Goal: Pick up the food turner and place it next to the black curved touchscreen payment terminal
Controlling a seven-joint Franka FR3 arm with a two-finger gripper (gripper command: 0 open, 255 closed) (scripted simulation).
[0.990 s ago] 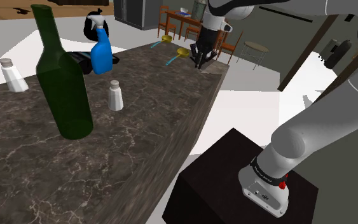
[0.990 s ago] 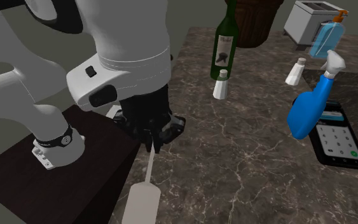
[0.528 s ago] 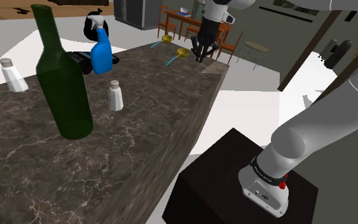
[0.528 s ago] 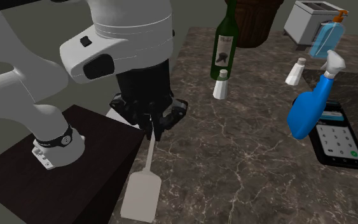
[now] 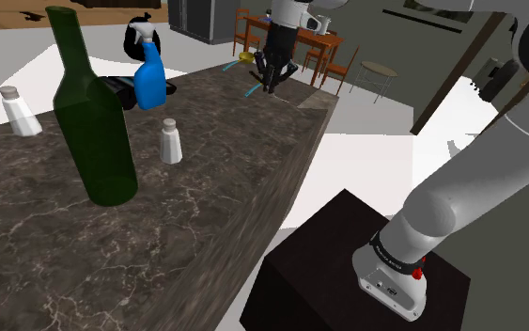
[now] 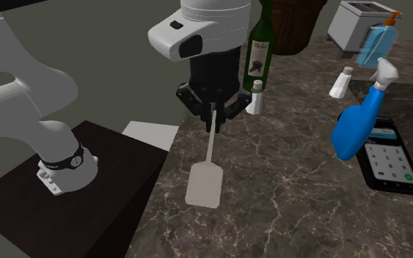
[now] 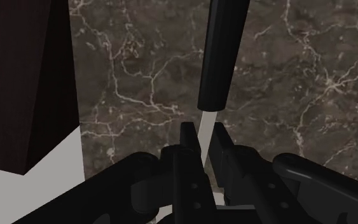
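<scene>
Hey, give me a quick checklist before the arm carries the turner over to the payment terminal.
1. Grip: fingers shut on the white flat-bladed food turner: ok.
2. Turner hanging clear of the dark marble counter: ok.
3. Target, the black touchscreen payment terminal, in sight: ok.
4. Path clear: not ok, the blue spray bottle stands between fingers and terminal.
5. Bare counter beside the terminal: ok.

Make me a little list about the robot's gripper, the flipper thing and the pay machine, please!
turner: pale, held roughly level over the dark marbled counter
gripper: shut on the turner's thin shaft
payment terminal: black, lying on the counter, apart from the turner
beside the terminal: blue spray bottle
placed yet: no
</scene>
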